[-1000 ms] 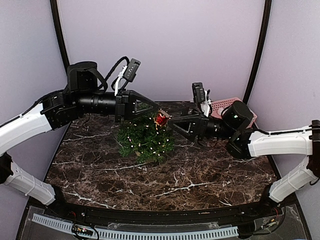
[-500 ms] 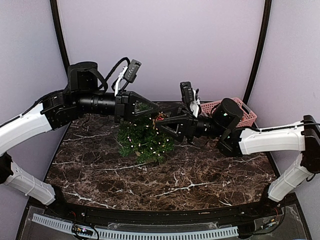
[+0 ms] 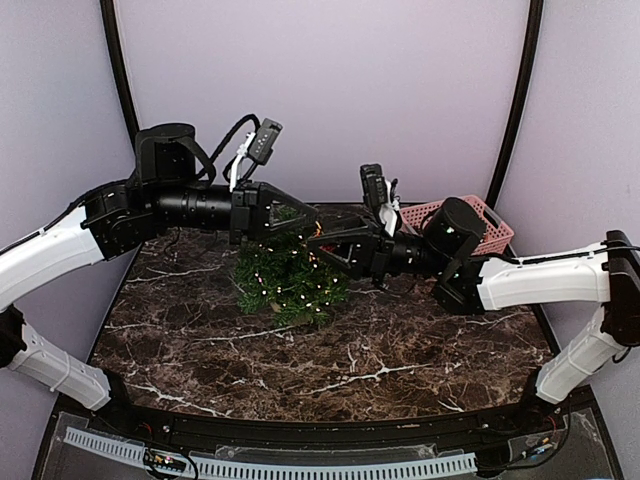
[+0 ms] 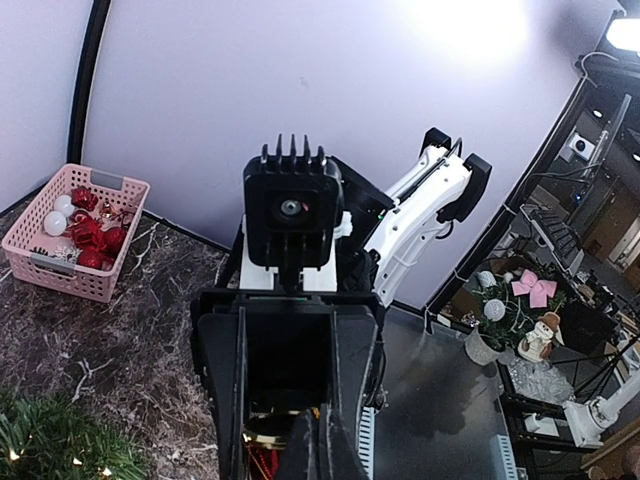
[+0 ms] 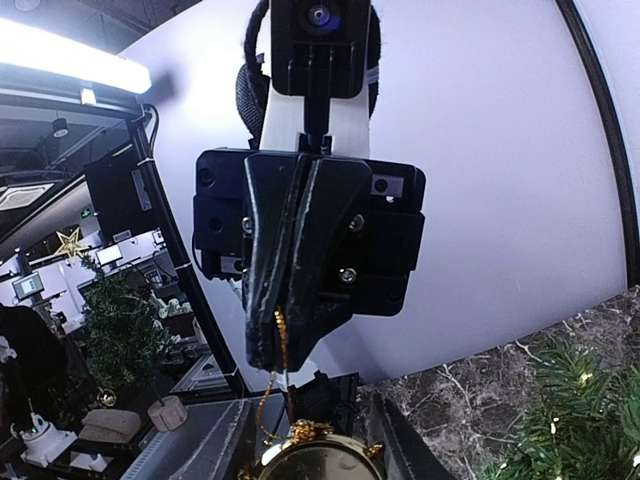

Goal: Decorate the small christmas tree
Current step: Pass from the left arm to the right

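The right arm has slid left toward the small christmas tree (image 3: 290,278), and its jaws are narrower. Above the tree's top, the left tool (image 5: 268,355) is clenched on the gold cord (image 5: 281,345) of a red ornament (image 5: 315,452). The tree sits toward the back of the counter (image 3: 380,360), showing only lights. Nose to nose with the left tool, the right tool (image 3: 323,242) flanks the ornament; I cannot tell whether it grips. The pink basket (image 3: 482,212), right of the tree, still holds baubles, so decorating seems barely begun. The counter in front of the tree is open, and the wall is close behind.
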`<state>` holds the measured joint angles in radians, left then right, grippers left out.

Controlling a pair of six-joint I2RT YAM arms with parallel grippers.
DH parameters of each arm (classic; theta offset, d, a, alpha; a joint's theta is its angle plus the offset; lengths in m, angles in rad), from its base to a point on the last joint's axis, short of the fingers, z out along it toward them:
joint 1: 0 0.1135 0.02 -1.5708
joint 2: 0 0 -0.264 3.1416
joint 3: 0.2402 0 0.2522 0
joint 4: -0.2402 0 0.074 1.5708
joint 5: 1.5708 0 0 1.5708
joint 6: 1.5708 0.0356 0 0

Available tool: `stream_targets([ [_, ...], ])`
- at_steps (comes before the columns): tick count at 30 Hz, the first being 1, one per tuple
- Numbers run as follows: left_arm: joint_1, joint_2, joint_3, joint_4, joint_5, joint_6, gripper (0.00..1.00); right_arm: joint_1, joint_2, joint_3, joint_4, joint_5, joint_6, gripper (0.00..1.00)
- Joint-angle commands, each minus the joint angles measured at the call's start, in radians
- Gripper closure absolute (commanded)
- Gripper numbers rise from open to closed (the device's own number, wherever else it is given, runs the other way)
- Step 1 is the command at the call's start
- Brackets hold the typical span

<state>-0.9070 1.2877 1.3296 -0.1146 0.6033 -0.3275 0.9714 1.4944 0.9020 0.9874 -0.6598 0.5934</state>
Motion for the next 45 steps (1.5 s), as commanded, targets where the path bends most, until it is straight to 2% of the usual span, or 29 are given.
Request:
stream_targets([
  [1, -0.002, -0.042, 0.028, 0.000, -0.020, -0.008, 1.00, 0.006, -0.028, -0.018, 0.027, 0.040, -0.007, 0.64],
  [6, -0.001, -0.058, 0.034, -0.040, -0.056, -0.001, 1.00, 0.007, -0.079, -0.043, -0.073, 0.105, -0.057, 0.74],
  [8, -0.001, -0.064, 0.032, -0.062, -0.075, -0.003, 1.00, 0.007, -0.107, -0.041, -0.153, 0.130, -0.095, 0.75],
  [14, 0.011, -0.074, 0.013, -0.090, -0.080, -0.025, 1.00, 0.007, -0.167, 0.001, -0.396, 0.163, -0.191, 0.73],
  [17, 0.013, -0.074, 0.000, -0.066, -0.059, -0.036, 1.00, 0.007, -0.168, 0.014, -0.441, 0.157, -0.198, 0.63],
  [20, 0.016, -0.072, -0.008, -0.018, -0.021, -0.050, 1.00, 0.006, -0.152, -0.010, -0.372, 0.145, -0.162, 0.49],
  [23, 0.017, -0.071, -0.011, 0.019, 0.032, -0.057, 1.00, 0.011, -0.119, -0.050, -0.219, 0.129, -0.084, 0.31],
  [27, 0.019, -0.079, -0.014, 0.035, 0.040, -0.057, 1.00, 0.019, -0.062, -0.090, -0.051, 0.147, -0.007, 0.19],
  [35, 0.024, -0.086, -0.019, 0.041, 0.041, -0.064, 1.00, 0.036, -0.037, -0.106, 0.096, 0.165, 0.044, 0.15],
  [45, 0.023, -0.079, -0.015, 0.072, 0.072, -0.074, 1.00, 0.053, -0.043, -0.078, 0.106, 0.162, 0.031, 0.12],
])
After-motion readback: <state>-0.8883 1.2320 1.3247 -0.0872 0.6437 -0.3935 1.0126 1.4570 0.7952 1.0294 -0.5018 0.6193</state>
